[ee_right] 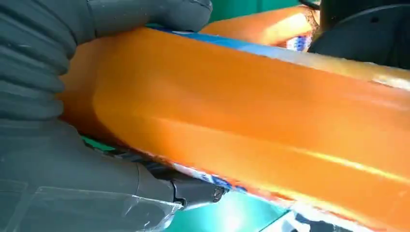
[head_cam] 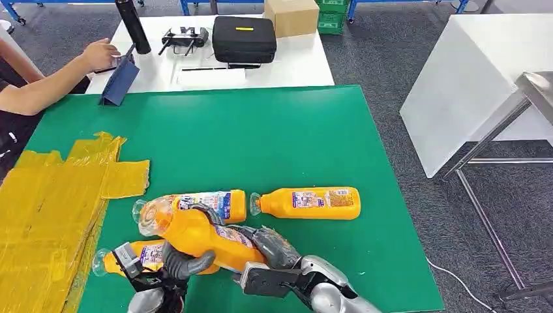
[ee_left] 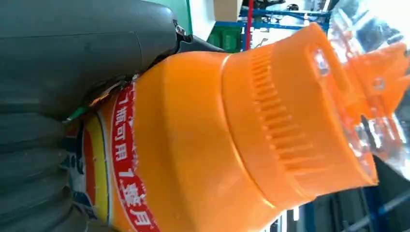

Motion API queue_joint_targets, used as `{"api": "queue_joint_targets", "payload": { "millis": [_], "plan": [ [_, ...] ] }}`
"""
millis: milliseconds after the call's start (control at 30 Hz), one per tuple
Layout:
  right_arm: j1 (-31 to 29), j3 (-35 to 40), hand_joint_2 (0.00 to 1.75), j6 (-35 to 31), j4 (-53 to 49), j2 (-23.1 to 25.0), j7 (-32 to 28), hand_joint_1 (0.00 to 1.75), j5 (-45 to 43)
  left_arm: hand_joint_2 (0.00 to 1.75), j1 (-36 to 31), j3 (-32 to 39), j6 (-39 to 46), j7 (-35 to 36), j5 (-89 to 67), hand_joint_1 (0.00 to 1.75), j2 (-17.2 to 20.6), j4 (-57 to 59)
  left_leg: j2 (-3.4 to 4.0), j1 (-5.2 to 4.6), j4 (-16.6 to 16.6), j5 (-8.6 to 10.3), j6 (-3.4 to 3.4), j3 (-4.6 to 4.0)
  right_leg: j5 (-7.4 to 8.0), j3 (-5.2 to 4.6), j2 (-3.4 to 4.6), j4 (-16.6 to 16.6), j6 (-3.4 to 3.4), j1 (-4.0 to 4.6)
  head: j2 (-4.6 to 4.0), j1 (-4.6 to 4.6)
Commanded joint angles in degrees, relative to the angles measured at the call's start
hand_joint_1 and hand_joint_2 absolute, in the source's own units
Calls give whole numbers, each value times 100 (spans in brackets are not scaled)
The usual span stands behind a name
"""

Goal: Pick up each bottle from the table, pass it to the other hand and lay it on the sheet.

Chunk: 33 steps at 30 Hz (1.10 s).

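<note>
Leftmost, a person's arm (head_cam: 45, 81) is seen reaching in over the far corner of the white table (head_cam: 300, 65), the hand resting beside a blue tablet stand (head_cam: 119, 81). Below it, a crumpled yellow sheet (head_cam: 52, 208) is spread over the left edge of the green table (head_cam: 261, 130).

Near the sheet, at the front edge, a lying orange bottle (head_cam: 140, 254) is partly covered by the left hand (head_cam: 173, 264), whose grey thumb and fingers are wrapped around the upper body of a second, raised bottle. This held bottle (head_cam: 195, 231) is tilted, with its clear cap pointing up and to the left, and on the other side is the right hand (head_cam: 270, 251), open around its base end. In the left wrist view, the orange neck and ribbed collar of the held bottle (ee_left: 251, 130) are shown close against the left hand (ee_left: 72, 72). In the right wrist view, the orange body (ee_right: 251, 121) is seen between the thumb and the ribbed cover of the right hand (ee_right: 58, 145).

Behind the held bottle, another bottle (head_cam: 215, 203) is laid flat on the green surface, and further right a fourth bottle (head_cam: 310, 203) is laid with its cap to the left.

On the white table beyond, a black cylinder (head_cam: 133, 26), a black case (head_cam: 244, 38) and a cardboard box (head_cam: 291, 15) are placed.
</note>
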Motion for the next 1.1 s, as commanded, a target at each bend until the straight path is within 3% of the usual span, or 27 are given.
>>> {"api": "queue_joint_targets", "payload": {
  "millis": [33, 133, 433, 467, 567, 667, 867, 933, 967, 1100],
  "plan": [
    [-139, -343, 0, -37, -58, -42, -225, 0, -107, 175, -161, 1332, -1512, 307, 1919, 175, 952, -429, 26, 7, 3, -4, -15, 2, 2, -1, 20, 3, -9, 7, 0, 0],
    [-197, -529, 0, 20, 2, 57, -223, 0, -146, 175, -396, 1952, -1512, 530, 1805, 175, 1040, -497, 36, 13, 11, -6, -22, -2, 2, -7, 23, 13, -15, 12, 0, -2],
    [-157, -515, 0, 21, 0, 64, -223, 0, -146, 175, -356, 1871, -1496, 537, 1731, 175, 936, -512, 13, 14, 9, 0, -26, 3, -4, 5, 3, 10, -10, 9, 0, 2],
    [-168, -536, 0, 1, 8, 87, -217, 0, -145, 175, -423, 1935, -826, 309, 1072, 175, 926, -572, 10, 12, 7, 2, -26, 2, -4, 4, 1, 11, -10, 7, 0, 0],
    [-431, -543, 0, -60, 261, 274, 72, 0, -194, 175, -1188, 2355, 2370, 424, -1502, 175, 894, -706, -1, 15, 15, 6, -28, -14, -2, -8, -8, 18, -12, 11, 0, 0],
    [-914, -327, 0, 62, 911, 548, 269, 0, -298, 175, -1650, 2356, 3722, 729, -2711, 175, 1146, -523, -8, 21, 20, 13, -30, -29, 4, -23, -12, 21, -14, 17, 0, 4],
    [-1039, -254, 0, 93, 1070, 619, 301, 0, -328, 175, -1706, 2298, 3991, 784, -3035, 175, 1212, -429, -7, 28, 38, 7, -44, -30, -3, -23, -17, 38, -22, 24, 0, 4],
    [-1315, -84, 0, 165, 1420, 777, 374, 0, -390, 175, -1819, 2178, 4556, 941, -3781, 175, 1323, -165, -6, 12, 8, 16, -26, -20, 6, -18, -9, 16, -11, 9, 0, 2],
    [-2357, 633, 175, 510, 2749, 1643, 689, 0, -810, 175, -2498, 1613, 5382, 2066, -7178, 175, 1549, 1519, 18, 17, 4, 24, -45, -12, 24, -22, 12, 19, -32, 11, 0, 2],
    [-2601, 1002, 175, 561, 3015, 1938, 804, 0, -1074, 175, -2740, 1398, 5382, 2456, -8142, 175, 1638, 2254, 6, 21, 2, 45, -64, -9, 28, -28, 0, 37, -48, 13, 0, 0]
  ]
}}
